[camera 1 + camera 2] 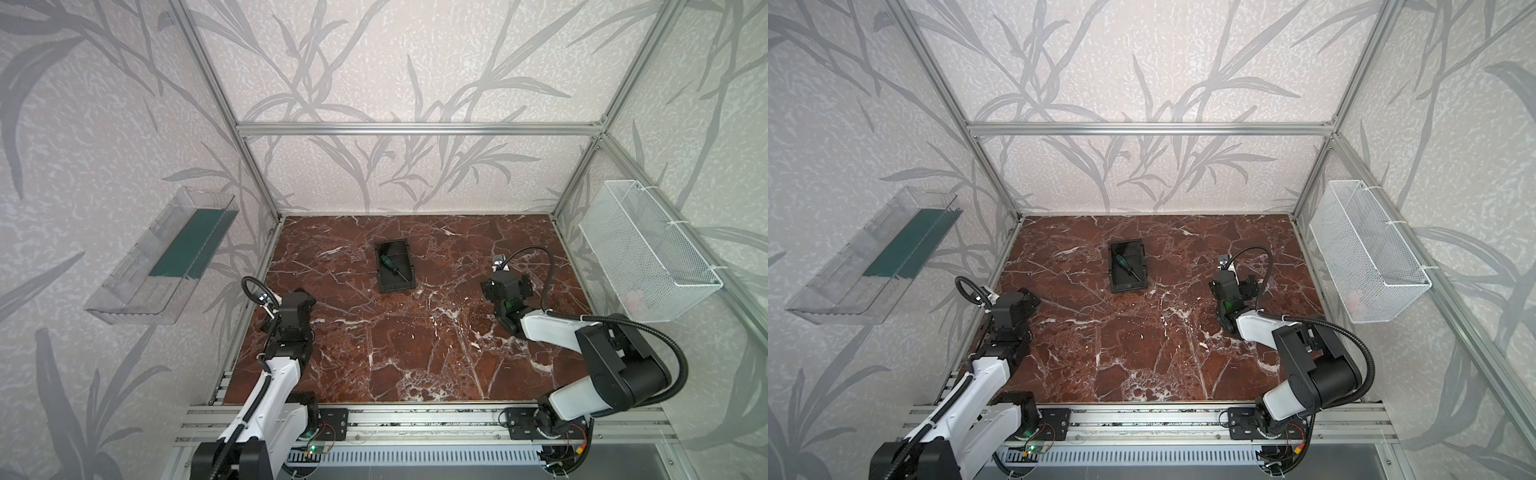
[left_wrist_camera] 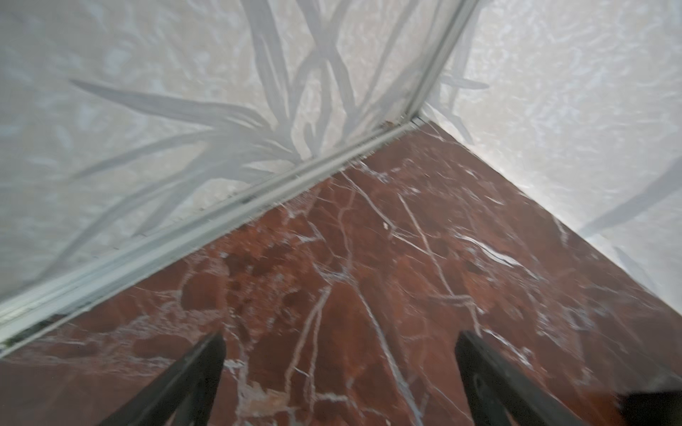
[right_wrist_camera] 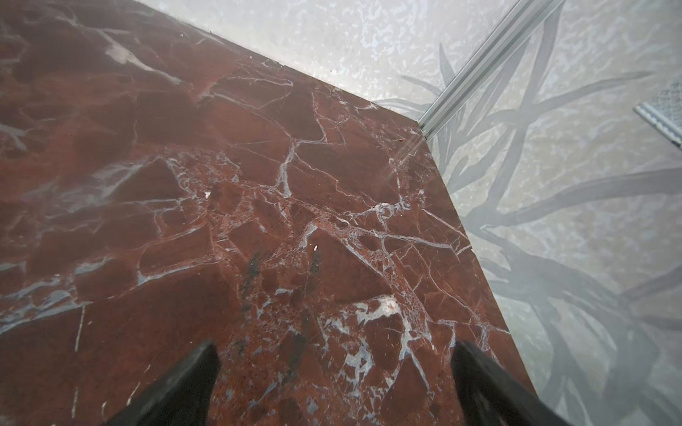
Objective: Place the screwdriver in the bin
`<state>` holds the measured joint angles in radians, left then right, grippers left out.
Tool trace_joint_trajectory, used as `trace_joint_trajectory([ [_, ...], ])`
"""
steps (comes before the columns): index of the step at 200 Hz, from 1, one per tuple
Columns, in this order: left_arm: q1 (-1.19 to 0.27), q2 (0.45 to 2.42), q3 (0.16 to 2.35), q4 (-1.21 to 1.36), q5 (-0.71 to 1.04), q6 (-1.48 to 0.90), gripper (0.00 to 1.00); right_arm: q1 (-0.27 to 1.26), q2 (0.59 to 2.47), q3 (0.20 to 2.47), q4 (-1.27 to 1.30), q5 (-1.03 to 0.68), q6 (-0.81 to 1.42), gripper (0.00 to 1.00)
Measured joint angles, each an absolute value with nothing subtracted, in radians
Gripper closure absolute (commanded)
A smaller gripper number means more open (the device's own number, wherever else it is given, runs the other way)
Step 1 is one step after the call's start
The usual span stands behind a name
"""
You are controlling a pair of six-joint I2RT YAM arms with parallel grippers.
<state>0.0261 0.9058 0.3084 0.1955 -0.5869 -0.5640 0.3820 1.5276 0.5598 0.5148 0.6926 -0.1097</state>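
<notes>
Scene: red-brown marble tabletop [image 1: 415,353] inside an aluminium frame [image 1: 415,128], with leaf-patterned panels on three sides. A clear plastic shelf [image 1: 162,266] with a dark green strip on it hangs on the left panel. A white wire basket [image 1: 648,253] hangs on the right panel. Both sit above table level and well apart from the bin.

Task items: the bin [image 1: 397,288] stands on the far-middle part of the table in both top views, long side running away from the robot. The screwdriver [image 1: 390,268] lies flat inside it on a diagonal, handle toward the far-left corner, shaft tip toward the near right. The bin's low walls enclose it on all sides [image 1: 1125,266].

Left arm: folded up at the near-left edge beside the left panel, wrist raised, pointing toward the table's far-left corner. The left gripper [image 2: 340,336] is released, fingers spread wide with only marble between them.

Right arm: stretched forward along the right side, forearm low over the table, aimed at the far-right corner. The right gripper [image 3: 334,345] is likewise spread and holds nothing. Both grippers are well apart from the bin.
</notes>
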Motion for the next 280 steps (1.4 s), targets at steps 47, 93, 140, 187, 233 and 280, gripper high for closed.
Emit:
trace_joint_trajectory([
  [47,0.012,1.217,0.288,0.573,-0.715,-0.303,0.01,0.385,1.526,0.524,0.648,0.761,-0.132,0.01],
  [93,-0.071,1.458,0.334,0.817,-0.767,-0.043,0.01,0.389,1.552,0.474,0.763,0.807,-0.144,0.01],
  [140,-0.077,1.423,0.344,0.886,-0.770,0.008,0.01,0.406,1.570,0.456,0.850,0.839,-0.172,0.01],
  [187,-0.077,1.400,0.362,0.812,-0.734,-0.052,0.01,0.407,1.570,0.455,0.880,0.844,-0.182,0.01],
  [233,-0.072,1.497,0.383,0.842,-0.546,-0.044,0.01,0.405,1.570,0.450,0.890,0.838,-0.184,0.01],
  [280,-0.072,1.488,0.322,0.937,-0.437,-0.043,0.01,0.295,1.499,0.418,0.834,0.671,-0.109,0.01],
])
